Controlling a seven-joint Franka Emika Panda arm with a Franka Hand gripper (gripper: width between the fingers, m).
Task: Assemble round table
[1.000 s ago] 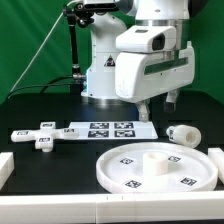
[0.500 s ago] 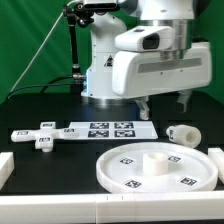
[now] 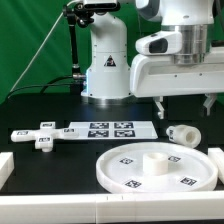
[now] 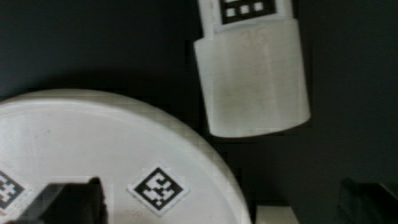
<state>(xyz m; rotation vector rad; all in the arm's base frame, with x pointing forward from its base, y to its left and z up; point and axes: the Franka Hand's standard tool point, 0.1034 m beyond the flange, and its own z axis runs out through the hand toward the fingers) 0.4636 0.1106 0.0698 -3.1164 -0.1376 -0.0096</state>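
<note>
The large round disc (image 3: pixel 130 172) lies flat at the front of the table, with a raised hub (image 3: pixel 155 158) at its middle. The short cylinder leg (image 3: pixel 183 134) lies on its side just beyond the disc's rim, on the exterior view's right. The cross-bar foot (image 3: pixel 38 135) lies far off on the exterior view's left. My gripper (image 3: pixel 184 107) hangs open and empty above the leg, one finger to each side of it. In the wrist view the leg (image 4: pixel 249 78) lies beside the disc's rim (image 4: pixel 89 140), and my dark fingertips (image 4: pixel 71 203) are spread wide over the gripper's midpoint (image 4: pixel 222 205).
The marker board (image 3: pixel 110 129) lies between the foot and the leg. White blocky brackets stand at the exterior view's left edge (image 3: pixel 4 165) and right edge (image 3: pixel 217 160). The robot's base (image 3: pixel 105 60) rises at the back.
The arm has swung toward the exterior view's right and lowered a little. The open gripper went from the marker board's end to above the leg. No part has moved.
</note>
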